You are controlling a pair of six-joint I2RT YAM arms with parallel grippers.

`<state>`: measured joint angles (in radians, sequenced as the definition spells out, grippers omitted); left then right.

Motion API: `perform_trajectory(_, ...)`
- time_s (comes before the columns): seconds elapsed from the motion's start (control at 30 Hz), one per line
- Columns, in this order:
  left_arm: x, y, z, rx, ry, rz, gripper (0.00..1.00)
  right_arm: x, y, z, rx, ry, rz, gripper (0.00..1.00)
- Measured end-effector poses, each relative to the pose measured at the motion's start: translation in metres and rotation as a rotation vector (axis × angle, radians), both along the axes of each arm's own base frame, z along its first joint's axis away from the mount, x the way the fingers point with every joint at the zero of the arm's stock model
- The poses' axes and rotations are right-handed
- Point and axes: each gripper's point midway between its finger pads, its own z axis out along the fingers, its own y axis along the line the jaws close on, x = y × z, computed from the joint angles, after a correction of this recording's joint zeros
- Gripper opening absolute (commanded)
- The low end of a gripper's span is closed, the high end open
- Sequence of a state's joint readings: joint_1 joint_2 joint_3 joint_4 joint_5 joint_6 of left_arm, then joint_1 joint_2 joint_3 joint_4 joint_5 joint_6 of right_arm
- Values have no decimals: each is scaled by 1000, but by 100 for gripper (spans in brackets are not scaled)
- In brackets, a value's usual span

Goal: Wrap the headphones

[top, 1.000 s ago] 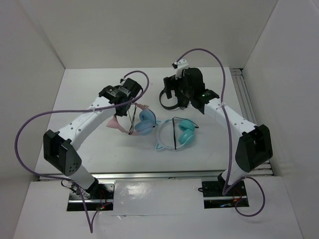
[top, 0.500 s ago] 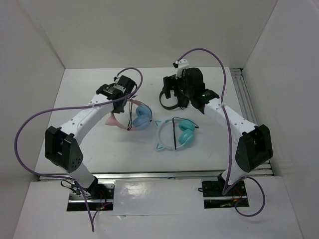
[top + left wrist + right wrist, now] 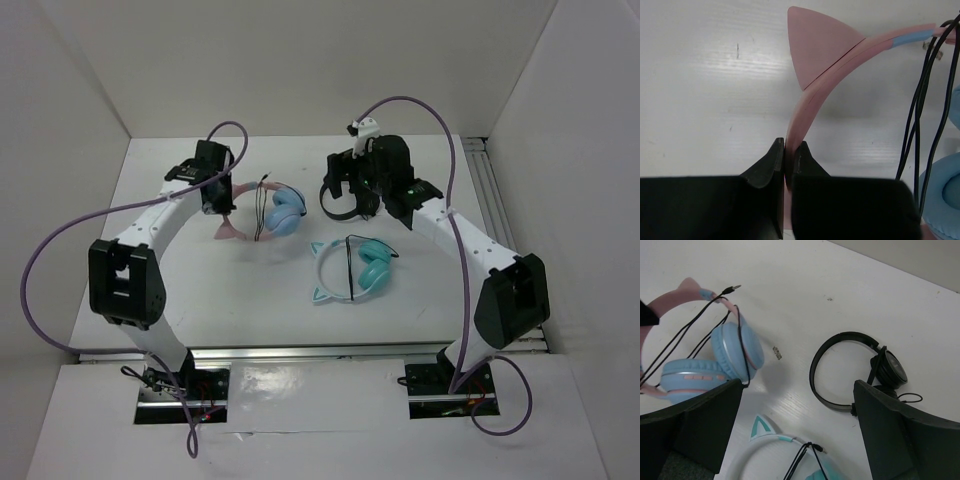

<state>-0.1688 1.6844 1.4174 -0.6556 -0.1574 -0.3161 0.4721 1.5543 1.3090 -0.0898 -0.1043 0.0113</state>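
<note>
From above, left of centre on the worktop (image 3: 200,290): the headphones (image 3: 275,212), light blue cups rightward, pink band at the left hand (image 3: 218,192). Grip hidden there. Made plain only by the left wrist camera: fingers (image 3: 765,167) pinched tight on the pink headband (image 3: 812,90), just below a pink cat ear (image 3: 817,42), black cable (image 3: 917,125) in strands at right. From the right wrist camera alone: right hand (image 3: 797,390) spread wide, holding nothing, over black headphones (image 3: 890,369) and teal cat-ear headphones (image 3: 760,427); cable plug (image 3: 730,289) loose beside the headband.
</note>
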Motion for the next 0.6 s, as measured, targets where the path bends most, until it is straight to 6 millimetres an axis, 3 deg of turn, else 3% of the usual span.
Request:
perform_trajectory(0.2, 54, -6, -34, -14, -27, 1, 0, -7, -5, 11, 41, 2, -36, 99)
perform_trajectory(0.4, 100, -10, -86, 14, -1, -1, 0, -35, -16, 62, 122, -86, -56, 99)
perform_trajectory(0.5, 115, -13, -89, 25, -20, -2, 0, -53, -12, 82, 148, -131, -35, 99)
perform_trajectory(0.6, 124, -15, -80, 44, -53, 4, 10, -68, -3, 88, 158, -142, -1, 99)
